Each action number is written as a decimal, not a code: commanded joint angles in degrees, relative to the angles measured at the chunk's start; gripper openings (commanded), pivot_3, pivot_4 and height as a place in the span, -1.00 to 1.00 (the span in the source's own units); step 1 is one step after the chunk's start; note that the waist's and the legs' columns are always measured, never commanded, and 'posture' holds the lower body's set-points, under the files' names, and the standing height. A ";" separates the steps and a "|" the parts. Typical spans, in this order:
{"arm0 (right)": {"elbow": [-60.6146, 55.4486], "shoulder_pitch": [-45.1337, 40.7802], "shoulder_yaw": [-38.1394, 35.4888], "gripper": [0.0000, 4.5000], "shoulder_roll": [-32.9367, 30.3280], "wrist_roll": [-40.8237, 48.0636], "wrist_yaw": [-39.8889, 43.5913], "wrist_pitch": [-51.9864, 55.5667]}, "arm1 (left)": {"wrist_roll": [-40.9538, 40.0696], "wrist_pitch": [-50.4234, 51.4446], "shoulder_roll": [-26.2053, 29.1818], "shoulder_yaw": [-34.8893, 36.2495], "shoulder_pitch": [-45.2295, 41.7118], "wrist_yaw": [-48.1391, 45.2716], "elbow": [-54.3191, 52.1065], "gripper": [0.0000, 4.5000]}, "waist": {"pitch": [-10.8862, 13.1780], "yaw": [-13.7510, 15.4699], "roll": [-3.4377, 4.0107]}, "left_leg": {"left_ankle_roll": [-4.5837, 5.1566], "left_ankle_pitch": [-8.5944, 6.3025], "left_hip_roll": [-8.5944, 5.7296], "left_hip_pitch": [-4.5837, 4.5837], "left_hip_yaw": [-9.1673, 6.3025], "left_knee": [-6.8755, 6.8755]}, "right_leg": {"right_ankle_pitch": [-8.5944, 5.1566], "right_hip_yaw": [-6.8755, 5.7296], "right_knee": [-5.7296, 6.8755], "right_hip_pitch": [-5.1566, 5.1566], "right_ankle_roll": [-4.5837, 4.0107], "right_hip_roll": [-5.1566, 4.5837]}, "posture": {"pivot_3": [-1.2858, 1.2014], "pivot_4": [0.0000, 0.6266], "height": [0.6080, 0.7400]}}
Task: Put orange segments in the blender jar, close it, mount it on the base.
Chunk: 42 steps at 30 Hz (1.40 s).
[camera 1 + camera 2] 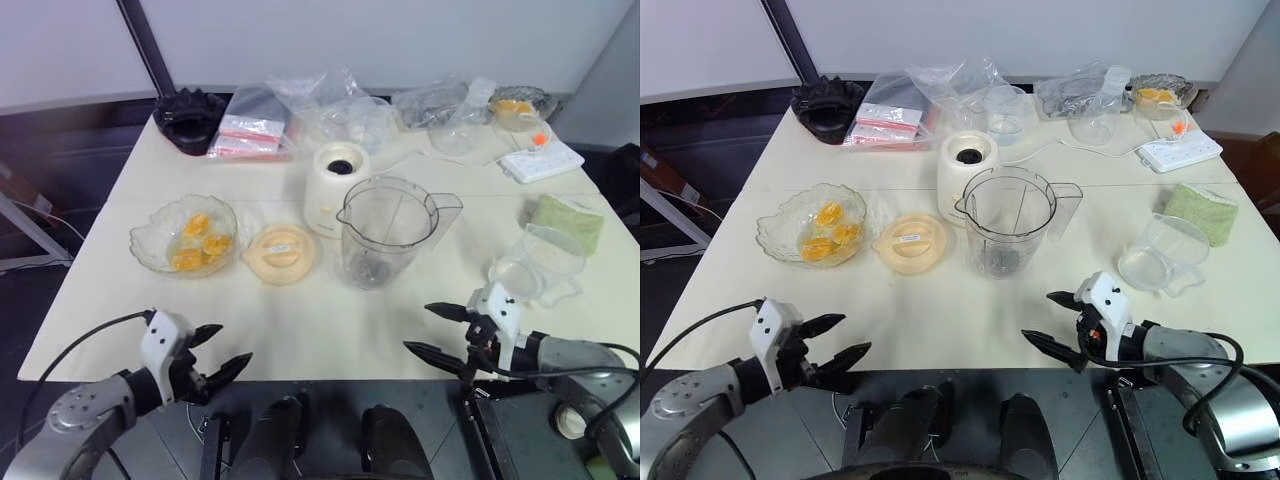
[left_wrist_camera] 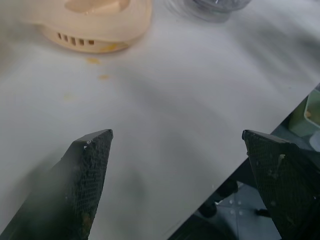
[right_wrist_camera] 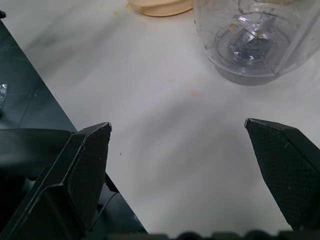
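The left gripper point(image 1: 212, 352) hangs at the near edge of the cream-white bench point(image 1: 330, 320), its two black fingers spread wide and empty; the right gripper point(image 1: 440, 330) mirrors it at the same edge, fingers likewise wide apart with nothing between them.

Beyond the left gripper lies the flat round pale-orange plastic lid point(image 1: 281, 253), and just left of that the shallow wavy-rimmed glass bowl point(image 1: 150, 250) holding the glossy yellow-orange peeled orange segments point(image 1: 201, 243). Mid-bench stands the tall clear plastic blender jar point(image 1: 385, 232) with spout and side handle, upright, open and empty, just beside the squat cream-white rounded base point(image 1: 334, 186) with its dark socket. A smaller clear cup point(image 1: 538, 266) sits beyond the right gripper.

By my reading nothing of the task is done: the segments are in the bowl, the lid is off, the jar is unmounted. All three steps remain.

The head views give the whole layout. The right wrist view shows the small metal blade point(image 3: 248, 37) at the jar's bottom; the left wrist view shows slots in the lid's rim and small orange specks point(image 2: 93, 61) on the bench beside it.
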 commanded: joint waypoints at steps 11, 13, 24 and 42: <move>-2.32 0.29 -0.13 1.00 0.61 0.16 -1.69 -1.56 | 1.93 -1.65 -0.94 -0.47 -3.07 1.78 -0.04 0.92 | 0.01 0.01 -0.02 | 0.00 0.00 0.02 -0.01 0.05 -0.02 | 0.00 0.00 -0.06 -0.01 -0.01 0.01 | 0.03 -0.52 1.00; -2.03 0.09 0.02 1.00 0.51 -0.05 -1.64 -1.86 | 1.99 -1.58 -0.95 -0.41 -3.38 1.80 0.15 0.92 | 0.01 0.01 -0.02 | 0.00 0.00 0.02 -0.01 0.05 -0.02 | 0.00 0.01 -0.07 -0.01 -0.01 0.01 | 0.03 -0.52 1.00; -1.79 -1.86 0.64 1.00 0.22 -0.28 -1.38 -1.55 | 1.62 -1.07 -1.69 -0.26 -3.95 2.71 -0.54 0.92 | 0.01 0.03 -0.03 | 0.00 0.00 0.02 0.00 0.05 -0.02 | 0.01 0.00 -0.07 -0.01 0.00 0.02 | 0.03 -0.52 1.00; -10.19 -4.35 3.05 1.00 -2.27 6.35 0.14 5.26 | 2.41 25.54 20.38 -1.09 -41.90 13.11 17.77 0.92 | 0.06 0.03 -0.28 | 0.02 0.01 0.07 0.05 0.09 -0.05 | 0.05 0.01 0.11 -0.12 0.05 0.14 | 0.03 -0.52 1.00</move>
